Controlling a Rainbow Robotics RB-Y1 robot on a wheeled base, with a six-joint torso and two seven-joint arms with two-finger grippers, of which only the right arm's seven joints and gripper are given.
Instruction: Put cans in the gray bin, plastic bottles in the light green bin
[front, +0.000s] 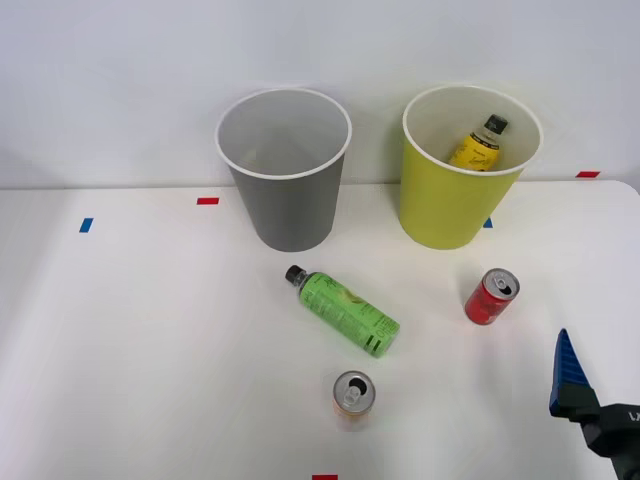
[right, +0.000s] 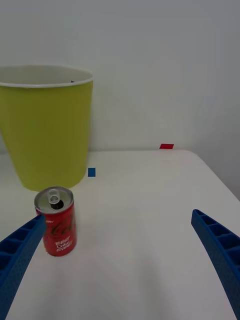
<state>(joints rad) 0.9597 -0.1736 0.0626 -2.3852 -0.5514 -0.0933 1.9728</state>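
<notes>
So right now I'm sitting with the right gripper (right: 120, 260) wide open and holding nothing, well above the table (front: 150, 350) at the near right, and I'm lining up on the red can (front: 491, 297). It's standing upright on the table just in front of the green bin (front: 455, 195), a bit toward my arm's side. In the wrist view one finger (right: 20, 250) is overlapping the can's left edge while the other is hanging well off to the far side, so I'm reading that as off-centre: I'm thinking I need to slide sideways until the can sits midway between the fingers before I go forward, otherwise I'm just knocking it over and chasing it as it rolls. I'm also aiming to close around the middle of the body, not up by the rim, since it looks light and tippy. Once it's in hand it's going to the gray bin (front: 285, 175), which is standing well to the left of the green one, so I'm planning to lift high enough to clear both white rims. Elsewhere: the yellow bottle (front: 478, 145) is lying inside the green bin, the green bottle (front: 345, 310) is lying on its side mid-table, and the orange can (front: 353, 397) is standing nearer me, both untouched.
</notes>
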